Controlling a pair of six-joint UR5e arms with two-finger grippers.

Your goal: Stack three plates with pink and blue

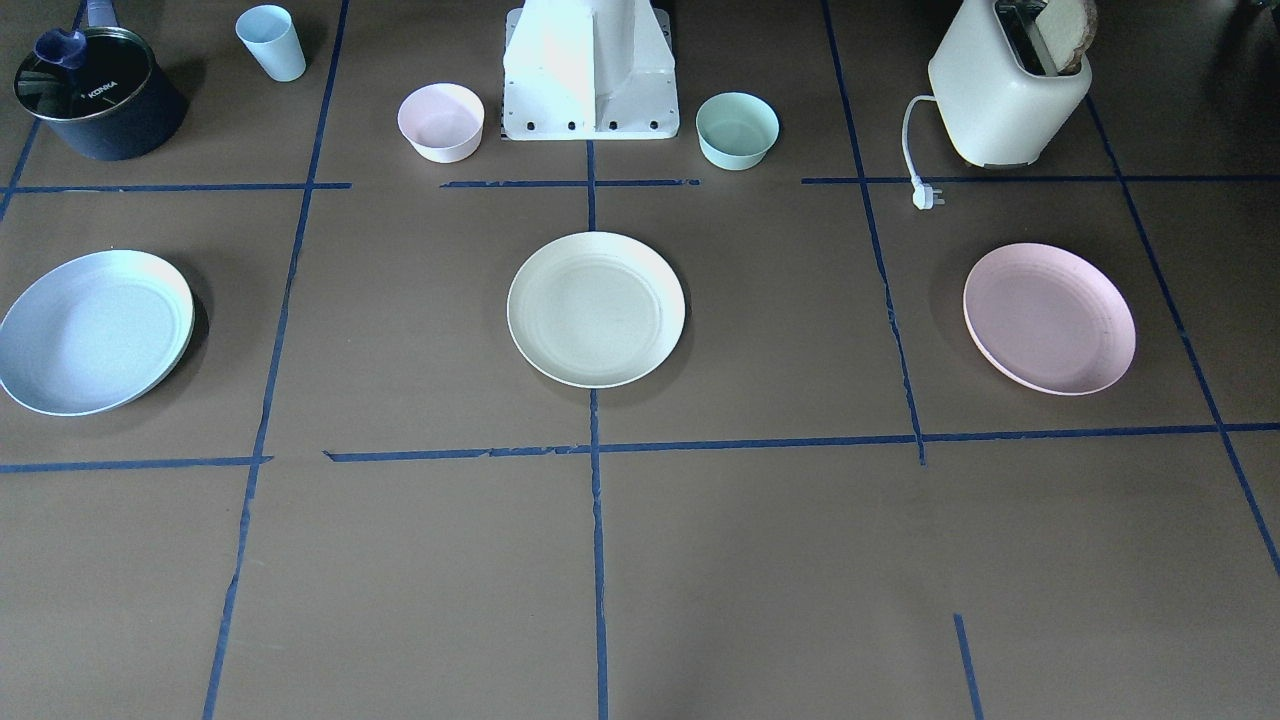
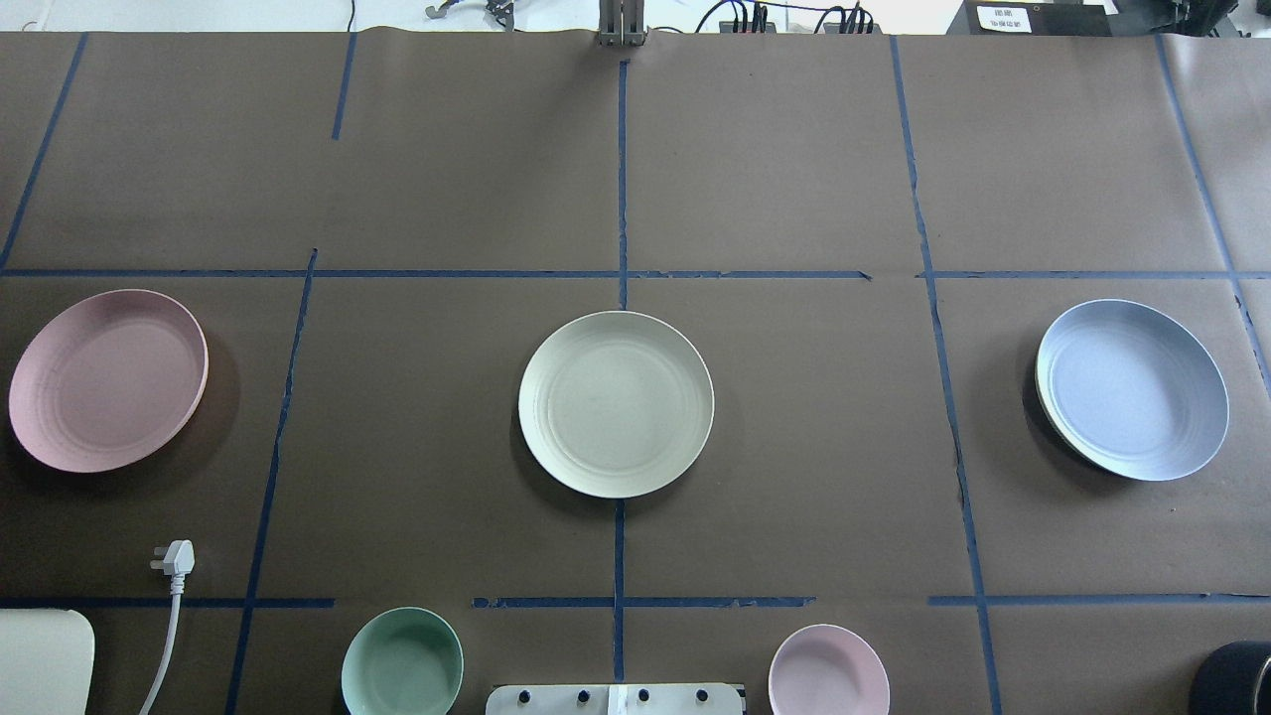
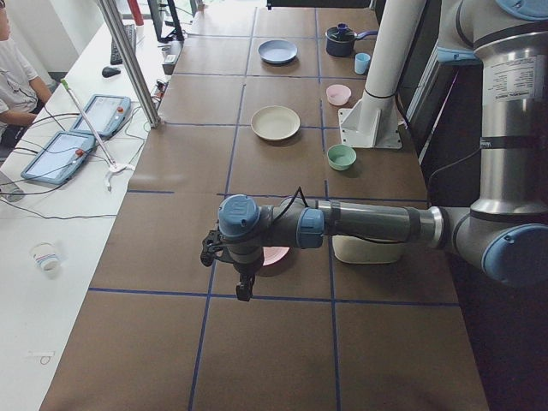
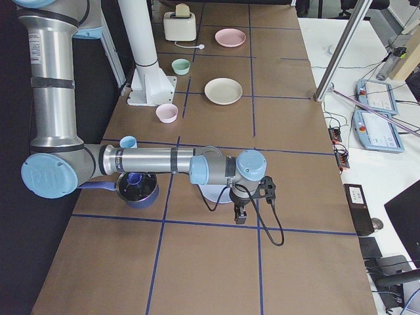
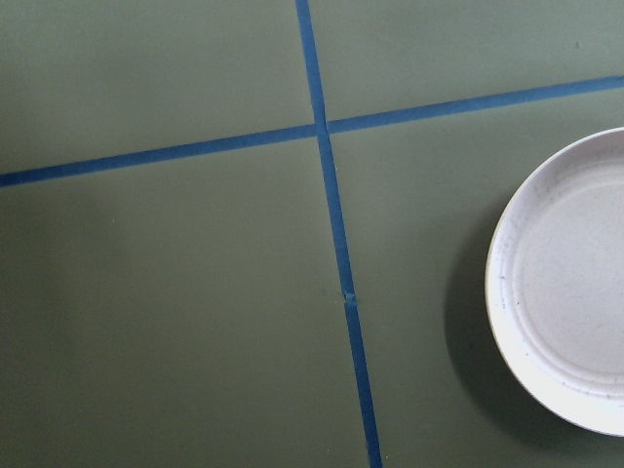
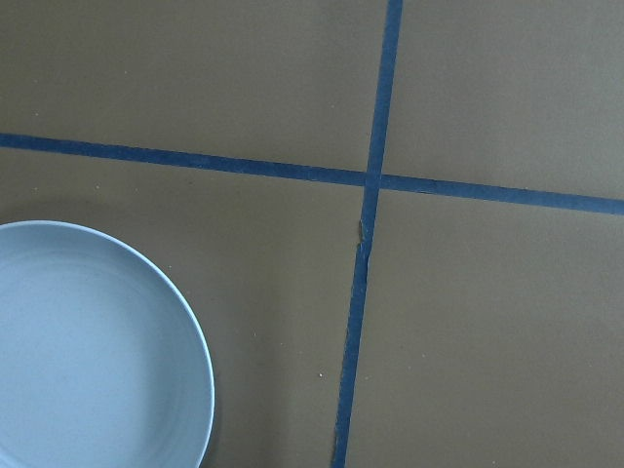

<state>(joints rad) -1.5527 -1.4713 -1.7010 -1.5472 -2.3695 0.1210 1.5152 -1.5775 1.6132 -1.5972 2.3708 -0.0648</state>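
Note:
Three plates lie apart in a row on the brown table. The cream plate [image 2: 616,402] is in the middle. The pale pink plate [image 2: 107,379] is on my left side, the light blue plate [image 2: 1132,388] on my right. My left gripper [image 3: 244,289] hangs above the table beside the pink plate [image 5: 575,292]; I cannot tell if it is open or shut. My right gripper [image 4: 240,216] hangs beside the blue plate [image 6: 88,351]; I cannot tell its state either. Neither gripper shows in the overhead or front views.
Near the robot base [image 1: 590,75] stand a small pink bowl [image 1: 441,122] and a mint green bowl [image 1: 737,130]. A toaster [image 1: 1010,90] with its loose plug [image 1: 927,196] is on my left; a dark pot [image 1: 100,92] and a blue cup [image 1: 271,42] on my right.

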